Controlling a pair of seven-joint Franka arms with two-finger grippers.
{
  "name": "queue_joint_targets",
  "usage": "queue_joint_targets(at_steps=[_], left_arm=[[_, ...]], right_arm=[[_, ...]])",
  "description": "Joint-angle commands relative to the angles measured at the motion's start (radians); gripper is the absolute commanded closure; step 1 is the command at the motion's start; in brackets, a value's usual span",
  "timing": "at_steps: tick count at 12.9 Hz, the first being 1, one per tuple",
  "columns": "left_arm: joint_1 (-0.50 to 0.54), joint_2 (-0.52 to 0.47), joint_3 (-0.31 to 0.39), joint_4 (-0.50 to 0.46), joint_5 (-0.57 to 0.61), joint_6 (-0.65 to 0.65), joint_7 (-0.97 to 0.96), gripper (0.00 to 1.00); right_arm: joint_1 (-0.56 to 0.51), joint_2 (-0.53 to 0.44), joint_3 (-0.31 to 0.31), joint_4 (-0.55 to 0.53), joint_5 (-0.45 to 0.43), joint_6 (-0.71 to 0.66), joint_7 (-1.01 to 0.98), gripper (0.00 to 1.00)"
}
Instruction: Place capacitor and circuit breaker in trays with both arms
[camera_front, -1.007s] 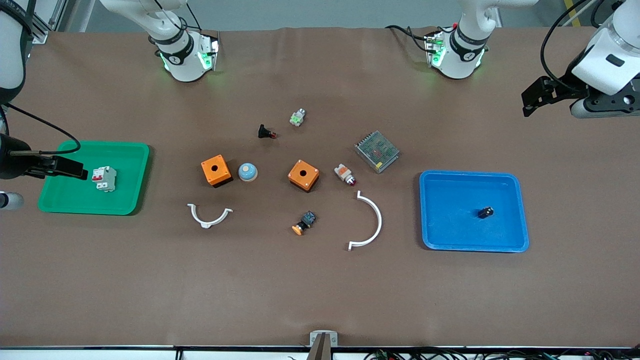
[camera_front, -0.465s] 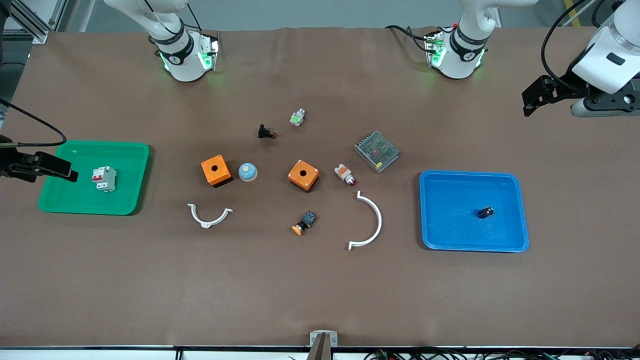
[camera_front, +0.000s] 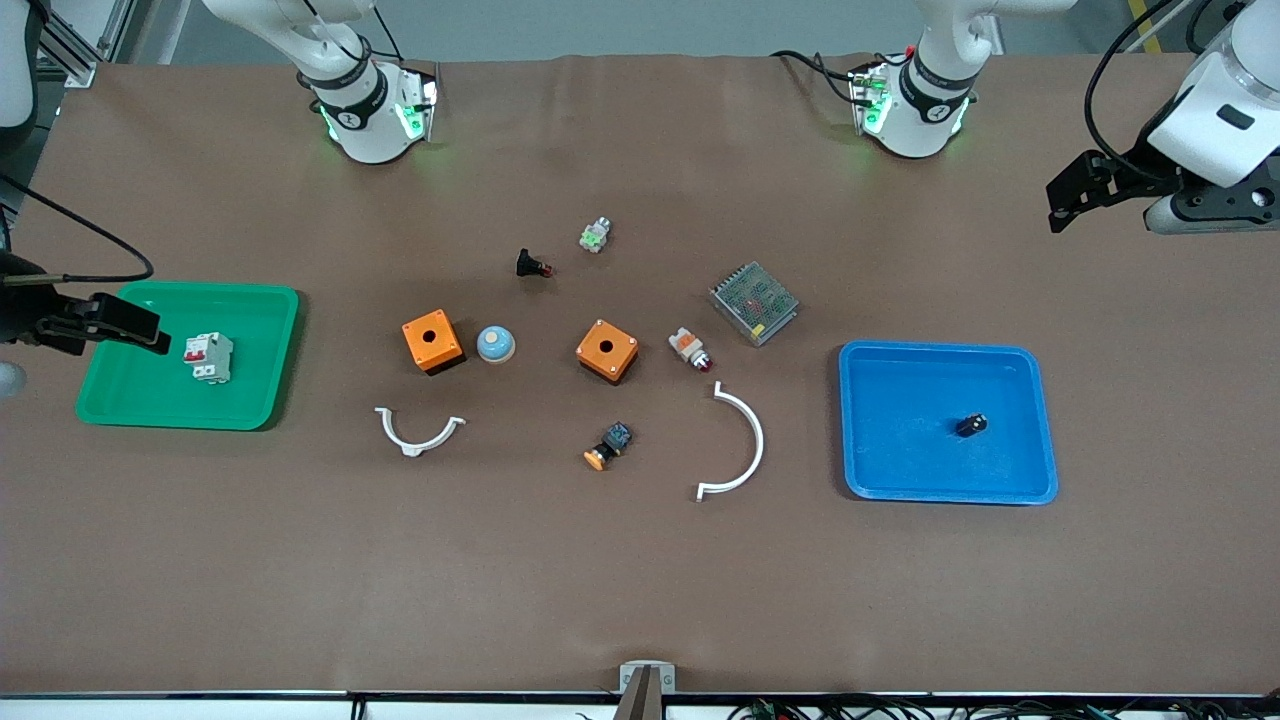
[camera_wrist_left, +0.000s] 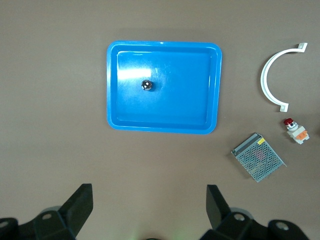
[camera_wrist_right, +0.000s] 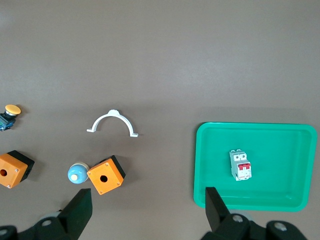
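The circuit breaker (camera_front: 208, 357), a white block with red levers, lies in the green tray (camera_front: 250, 300) at the right arm's end; it also shows in the right wrist view (camera_wrist_right: 240, 165). The capacitor (camera_front: 970, 425), a tiny black cylinder, lies in the blue tray (camera_front: 880, 360) at the left arm's end; it also shows in the left wrist view (camera_wrist_left: 147, 85). My right gripper (camera_front: 150, 335) is open and empty, high over bare table by the green tray's inner back corner. My left gripper (camera_front: 1065, 200) is open and empty, high over bare table beside the blue tray (camera_wrist_left: 149, 205).
Between the trays lie two orange boxes (camera_front: 432, 341) (camera_front: 607, 350), a blue dome (camera_front: 495, 344), two white curved clips (camera_front: 420, 430) (camera_front: 740, 445), a mesh-topped box (camera_front: 754, 302), and several small switch parts (camera_front: 608, 446).
My right gripper moved only slightly. The left gripper barely moved. Both parts stay in their trays.
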Motion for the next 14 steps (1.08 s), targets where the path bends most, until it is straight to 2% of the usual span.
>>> queue_joint_targets(at_steps=[1,3,14], left_arm=[[0.007,-0.023,0.004,-0.011,-0.019,0.006,0.033,0.0],[0.006,-0.023,0.004,-0.008,-0.017,0.006,0.033,0.0],[0.004,0.026,0.001,0.053,-0.017,-0.003,0.085,0.0]], right_arm=[[0.007,-0.106,-0.012,-0.152,0.009,0.074,-0.004,0.0],[0.007,-0.126,-0.012,-0.186,0.005,0.095,-0.004,0.0],[-0.004,-0.118,-0.015,-0.189,-0.006,0.101,-0.004,0.0]])
